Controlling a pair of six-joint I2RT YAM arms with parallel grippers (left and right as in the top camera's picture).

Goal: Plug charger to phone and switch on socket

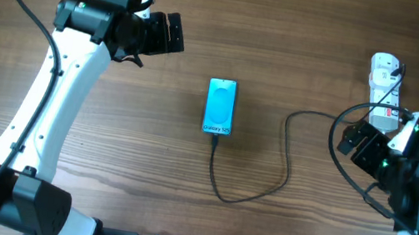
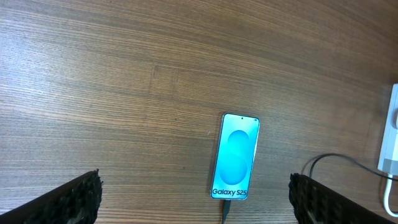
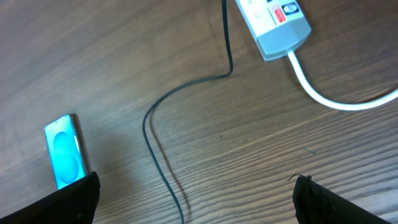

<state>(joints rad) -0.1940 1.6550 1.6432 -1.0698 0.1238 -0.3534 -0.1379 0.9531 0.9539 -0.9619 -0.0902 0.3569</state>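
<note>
we saw the phone (image 1: 220, 107) lying flat near the middle of the wooden tabletop (image 1: 181, 189), screen up and glowing cyan, with the "galaxy" text at the end nearest the arms' bases. the charger (image 1: 287, 159) ran as a thin black line from that same end, touching the phone's edge there, then curved away in a loop across the wood and rose toward the socket (image 1: 383, 77) at the right side. in the left wrist view the phone (image 2: 236, 157) lay ahead, and a dark stub of the charger (image 2: 225, 210) met its lower edge; we could not tell how deeply the tip sat in the port. the left fingers (image 2: 68, 199) stood wide apart at the two lower corners of that view, clamped on nothing, and from overhead the left fingers (image 1: 171, 31) hung well apart from the phone, up and to its left. the right fingers (image 3: 336, 202) were likewise spread wide with only wood and the charger lying on it between them, and the right fingers (image 1: 357, 145) hovered just beside the near end of the socket. in the right wrist view the socket (image 3: 273, 22) showed a small red mark on its white face, the thick white cord (image 3: 323, 93) left its grey end, and the charger (image 3: 155, 112) passed just beside it. whether the charger's plug sat in the socket, we could not tell. the phone (image 3: 64, 151) showed at the lower left there.
</note>
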